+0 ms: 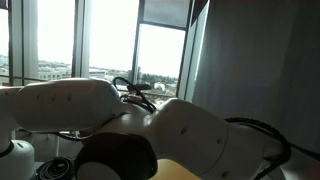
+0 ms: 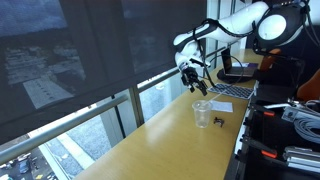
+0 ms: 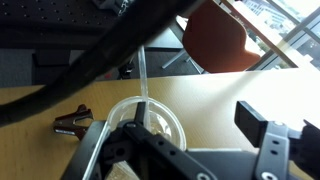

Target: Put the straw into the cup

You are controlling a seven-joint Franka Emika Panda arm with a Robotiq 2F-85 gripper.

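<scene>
In the wrist view a clear plastic cup (image 3: 166, 124) stands on the wooden table right under my gripper (image 3: 195, 115). A thin clear straw (image 3: 143, 75) stands in it and leans over the far rim. My gripper is open, its fingers spread wide, and the left finger (image 3: 138, 112) is right beside the straw. Nothing is between the fingers. In an exterior view the gripper (image 2: 190, 74) hangs a little above the cup (image 2: 203, 112); the straw is faintly seen there. My own arm (image 1: 80, 105) fills the remaining exterior view.
A small dark red staple remover (image 3: 72, 122) lies on the table (image 2: 165, 135) next to the cup. A red chair (image 3: 215, 40) stands beyond the table's far edge. A laptop (image 2: 235, 88) and cables sit at the table's far end by the windows.
</scene>
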